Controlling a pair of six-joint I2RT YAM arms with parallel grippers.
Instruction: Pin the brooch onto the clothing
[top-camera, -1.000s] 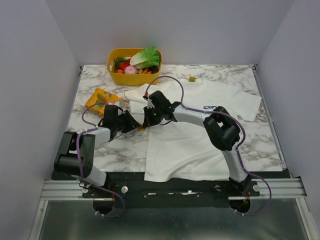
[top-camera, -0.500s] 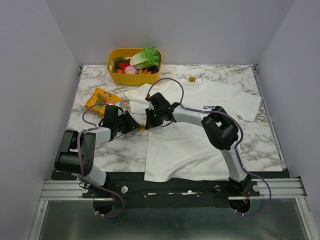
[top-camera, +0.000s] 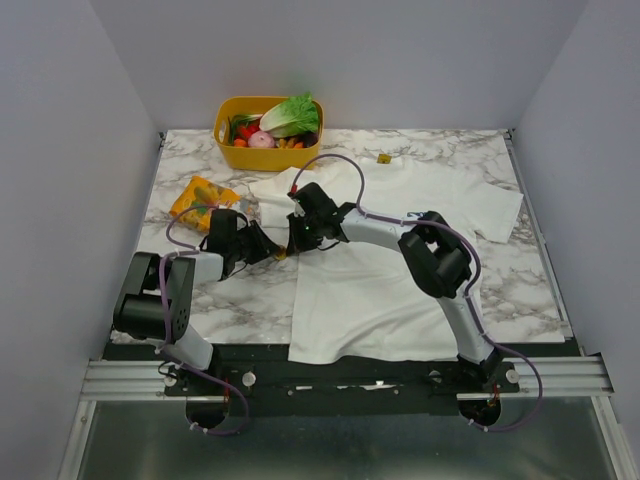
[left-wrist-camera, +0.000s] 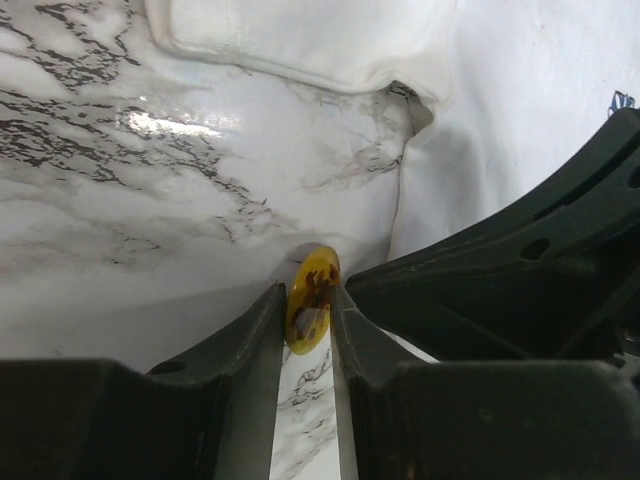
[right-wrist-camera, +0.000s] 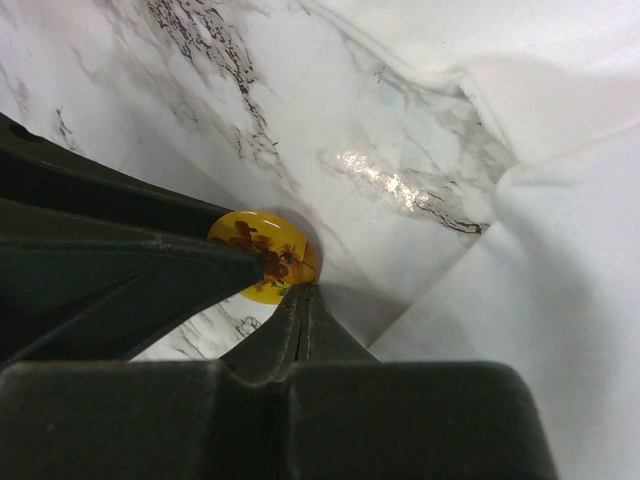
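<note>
Left gripper (left-wrist-camera: 308, 318) pinches brooch (left-wrist-camera: 313, 298) edge-on just above marble table (left-wrist-camera: 150, 180), likely to present its back. Right gripper (right-wrist-camera: 302, 292), fingers together, tip touching brooch rim, probably steadying. Clothing (left-wrist-camera: 520, 90) edge just beyond, not yet pinned.

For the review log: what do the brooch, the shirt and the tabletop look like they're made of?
The brooch: glossy yellow disc with brown printed pattern, probably enamel or plastic; it shines. The shirt: soft matte white fabric, with folds and hems. The tabletop: marble-look, white with dark veins, polished, mirroring light; stone or laminate unclear.
</note>
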